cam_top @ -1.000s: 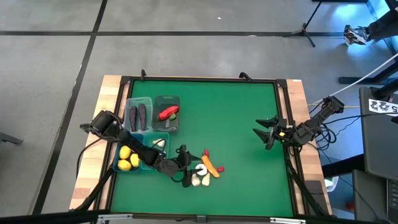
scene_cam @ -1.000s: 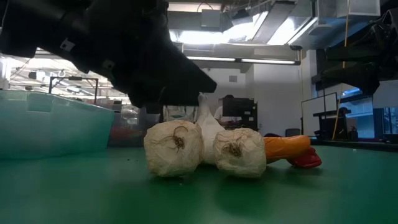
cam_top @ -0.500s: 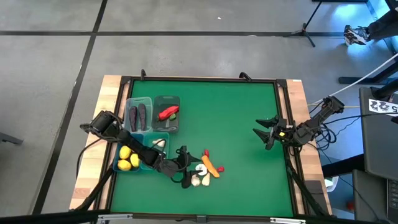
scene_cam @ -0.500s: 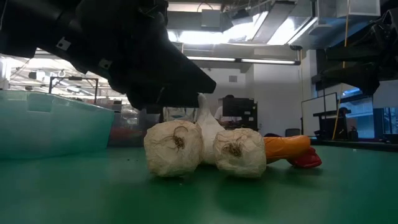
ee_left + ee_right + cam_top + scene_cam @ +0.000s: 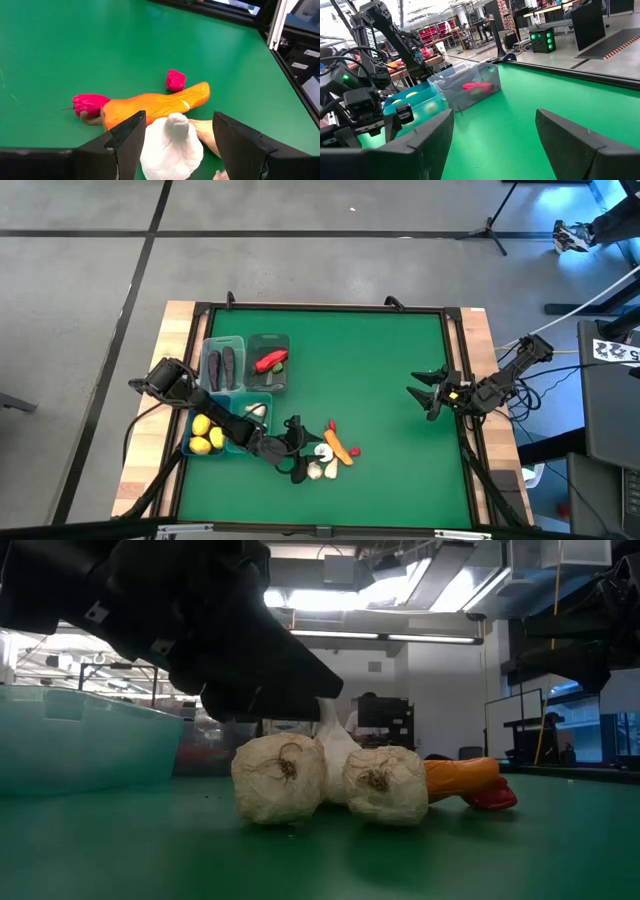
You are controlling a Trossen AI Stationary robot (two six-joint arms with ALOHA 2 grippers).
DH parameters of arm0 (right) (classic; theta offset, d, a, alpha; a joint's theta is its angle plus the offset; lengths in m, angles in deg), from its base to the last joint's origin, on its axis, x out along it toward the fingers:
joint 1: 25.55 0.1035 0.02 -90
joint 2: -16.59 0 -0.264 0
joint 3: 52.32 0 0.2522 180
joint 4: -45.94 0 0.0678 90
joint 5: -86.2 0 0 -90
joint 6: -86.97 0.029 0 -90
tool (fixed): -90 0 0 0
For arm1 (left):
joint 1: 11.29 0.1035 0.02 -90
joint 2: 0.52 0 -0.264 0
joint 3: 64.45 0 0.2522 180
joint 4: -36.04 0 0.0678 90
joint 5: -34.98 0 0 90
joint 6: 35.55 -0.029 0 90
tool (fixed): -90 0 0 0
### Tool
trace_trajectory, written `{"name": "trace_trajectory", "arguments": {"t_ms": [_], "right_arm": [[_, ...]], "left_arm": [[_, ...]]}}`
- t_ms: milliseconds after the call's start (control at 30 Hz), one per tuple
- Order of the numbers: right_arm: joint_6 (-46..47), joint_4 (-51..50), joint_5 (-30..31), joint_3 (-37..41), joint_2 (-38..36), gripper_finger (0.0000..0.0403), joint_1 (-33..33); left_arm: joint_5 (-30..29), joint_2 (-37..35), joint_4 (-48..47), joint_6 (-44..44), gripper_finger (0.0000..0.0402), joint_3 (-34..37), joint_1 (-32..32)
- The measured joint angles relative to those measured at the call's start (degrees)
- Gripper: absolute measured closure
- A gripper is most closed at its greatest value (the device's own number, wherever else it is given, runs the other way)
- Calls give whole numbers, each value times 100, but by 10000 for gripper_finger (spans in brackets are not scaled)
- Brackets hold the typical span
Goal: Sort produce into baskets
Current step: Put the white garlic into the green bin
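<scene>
A white garlic bulb (image 5: pixel 171 147) lies in a small pile near the table's near edge, beside an orange carrot (image 5: pixel 155 105) and a red pepper (image 5: pixel 90 104). My left gripper (image 5: pixel 178 116) is open above this bulb, one finger on either side of it; I cannot tell whether they touch it. Two more garlic bulbs (image 5: pixel 280 778) (image 5: pixel 385 783) rest on the table in front of it. My right gripper (image 5: pixel 425 402) waits open and empty at the table's right side.
Four baskets stand at the left: a blue one with eggplants (image 5: pixel 223 363), a grey one with a red pepper (image 5: pixel 268 362), a blue one with lemons (image 5: pixel 205 435) and one holding a garlic bulb (image 5: pixel 255 412). A small red piece (image 5: pixel 175 80) lies beyond the carrot.
My left gripper has sunk a little toward the garlic bulb, its fingers still apart. The pile has not moved.
</scene>
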State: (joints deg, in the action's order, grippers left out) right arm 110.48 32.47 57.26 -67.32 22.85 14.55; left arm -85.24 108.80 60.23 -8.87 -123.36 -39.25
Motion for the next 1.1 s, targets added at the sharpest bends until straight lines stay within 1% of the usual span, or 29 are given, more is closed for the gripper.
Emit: {"name": "trace_trajectory", "arguments": {"t_ms": [367,600,733,1100], "right_arm": [[-2,0,0,0,0,123,2],[-1,0,0,0,0,123,1],[0,0,0,0,0,123,2],[-2,0,0,0,0,123,1]], "left_arm": [[7,0,-3,-41,181,0,10],[55,0,-1,-12,238,0,104],[210,0,-1,23,268,0,151],[280,0,-3,61,329,0,151]]}}
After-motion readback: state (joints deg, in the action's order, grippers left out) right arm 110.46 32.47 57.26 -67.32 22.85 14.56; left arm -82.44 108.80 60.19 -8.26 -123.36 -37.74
